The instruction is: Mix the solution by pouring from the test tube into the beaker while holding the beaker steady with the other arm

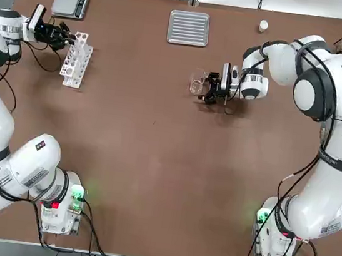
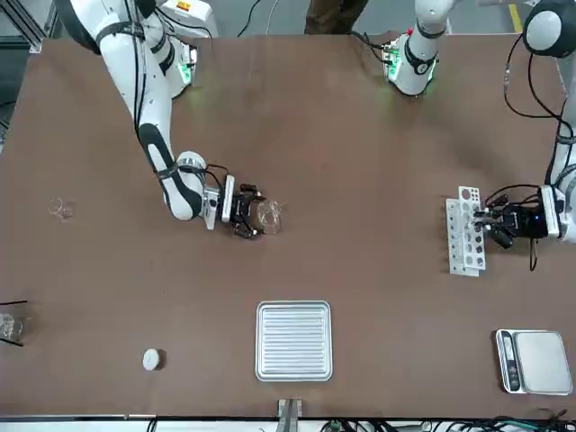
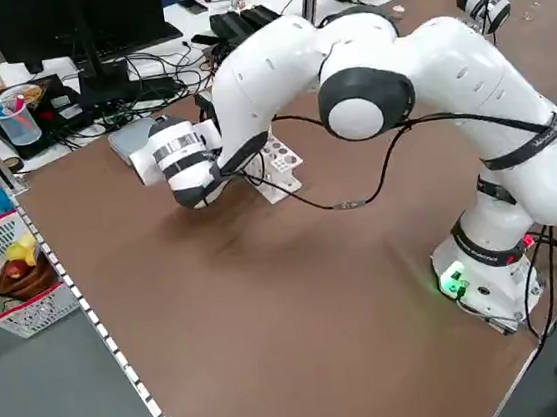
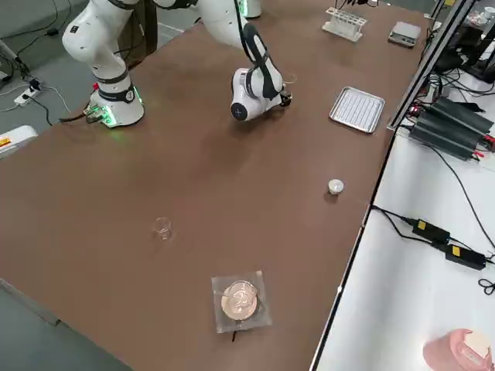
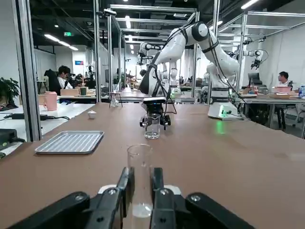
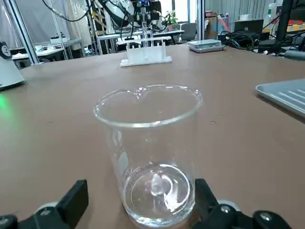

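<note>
One beaker [image 6: 151,157], one test tube [image 5: 139,181].

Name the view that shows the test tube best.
The left wrist view: the test tube stands upright and close, clamped between the left gripper's fingers. In the top, front and left side views the gripper and the rack mostly hide it. The right wrist view shows it only far off.

Brown table [image 1: 155,151] — beaker [image 1: 197,83], rack [image 1: 76,60], tray [image 1: 188,27].

A ridged metal tray [image 1: 188,28] lies far centre, a scale [image 1: 70,3] far left, a white rack [image 1: 76,60] near it.
</note>
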Robot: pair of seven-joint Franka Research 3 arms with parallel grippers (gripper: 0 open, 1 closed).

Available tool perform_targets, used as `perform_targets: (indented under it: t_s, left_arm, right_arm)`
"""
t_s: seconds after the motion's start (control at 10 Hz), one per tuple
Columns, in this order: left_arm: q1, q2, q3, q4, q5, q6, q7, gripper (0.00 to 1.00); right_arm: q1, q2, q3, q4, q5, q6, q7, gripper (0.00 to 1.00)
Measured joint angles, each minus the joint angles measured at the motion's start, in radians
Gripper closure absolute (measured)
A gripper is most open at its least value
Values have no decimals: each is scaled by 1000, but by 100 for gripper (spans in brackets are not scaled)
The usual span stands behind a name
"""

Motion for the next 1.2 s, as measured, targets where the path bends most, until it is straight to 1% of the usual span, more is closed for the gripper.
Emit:
perform_targets:
  t_s: [0.5,1.2]
  left_arm:
    - [-1,-40,-9,-7,5,-13,-14,78]
    - [-1,-68,-27,-12,6,-34,-26,78]
  right_arm:
    - [31,0,0,0,28,20,0,2]
    - [33,0,0,-1,28,25,0,1]
